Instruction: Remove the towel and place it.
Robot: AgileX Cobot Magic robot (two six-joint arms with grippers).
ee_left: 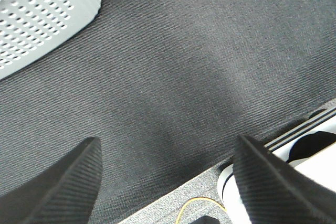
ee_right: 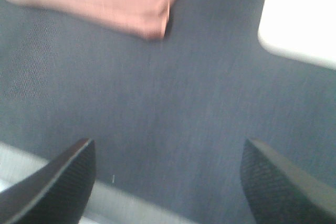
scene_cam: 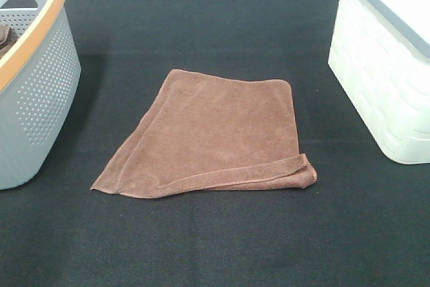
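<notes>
1 towel [scene_cam: 215,136] flat between 2 baskets

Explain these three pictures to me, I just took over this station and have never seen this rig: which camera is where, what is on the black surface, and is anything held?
It is a robot with two arms, each ending in a gripper. The high camera looks down on a black cloth-covered table. A rust-brown towel lies flat in the middle, one corner folded over. A grey perforated basket with an orange rim stands at the left, a white basket at the right. The other two pictures come from cameras on the wrists. The left gripper and the right gripper are both open above bare table, holding nothing; the right one sees the towel's corner.
</notes>
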